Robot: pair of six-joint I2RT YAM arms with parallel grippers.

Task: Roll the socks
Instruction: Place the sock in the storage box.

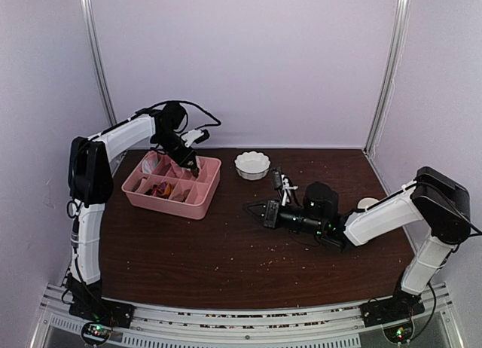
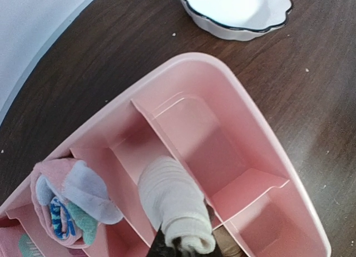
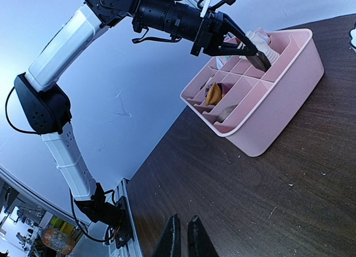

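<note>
Over the pink tray (image 3: 278, 107), at the upper left of the overhead view, the rolled cream sock (image 2: 177, 209) is pinched in the left gripper (image 1: 193, 167). I can see both fingers clamped on its near end. From the left wrist view the roll is ribbed and tight, angled down into one of the middle compartments, right against a divider. Whether it rests on the compartment floor, I can't tell from here. The right wrist view shows the same grip from the side: the sock sits at the top edge of the tray, at the upper right of that frame.

One compartment to the left of it in the wrist picture lies another bundle (image 2: 72, 204), pink and white with a bit of blue. Farther along the tray I catch something orange (image 3: 214, 93) tucked in a cell.

Beyond the tray, at the top of the left wrist frame, the white scalloped bowl (image 2: 233, 6) stands on the dark wooden table (image 1: 226, 250), apart from the tray.

My right gripper (image 3: 183, 240) is low over the table at centre right of the overhead view, well away from the tray. Its fingers are drawn together with only a sliver between them, holding nothing. Pale specks dot the tabletop around it.
</note>
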